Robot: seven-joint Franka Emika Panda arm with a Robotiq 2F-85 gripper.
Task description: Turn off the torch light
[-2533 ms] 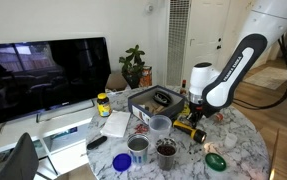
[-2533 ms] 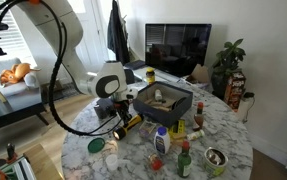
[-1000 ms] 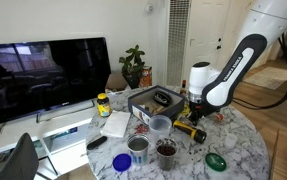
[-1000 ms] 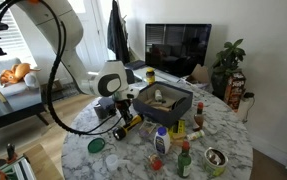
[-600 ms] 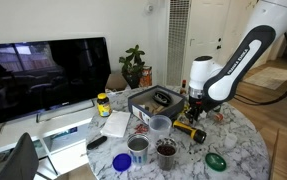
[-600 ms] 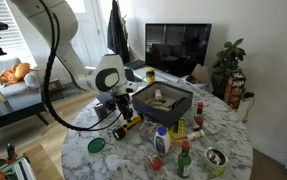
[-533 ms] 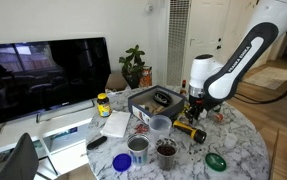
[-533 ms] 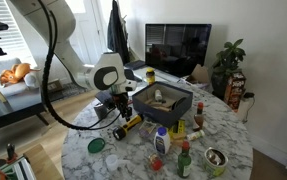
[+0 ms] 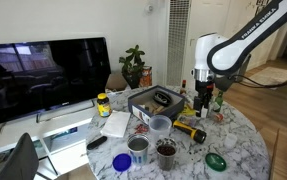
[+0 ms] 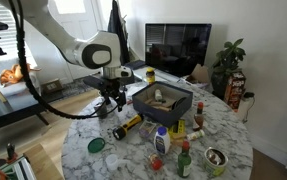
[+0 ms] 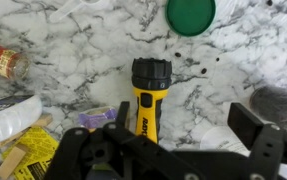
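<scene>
Since the fingers [image 11: 263,135] hang spread wide with nothing in them, right above the torch [image 11: 148,95], the thing I'd worry about is the next press. The torch lies loose on its side on the marble bench [image 11: 73,40]. A push that lands off its centre line could roll it or skid it toward the green lid [image 11: 190,12], or into the clutter by the grey box [image 9: 153,98], instead of working the switch. I also honestly can't tell from any view whether the lamp is off, so backing away now might leave the job undone. Compared with 2.5 s back, the arm is way higher. In both exterior views the fingers were down at the torch then and now sit well clear above it, while the torch itself looks to be in the same spot.
</scene>
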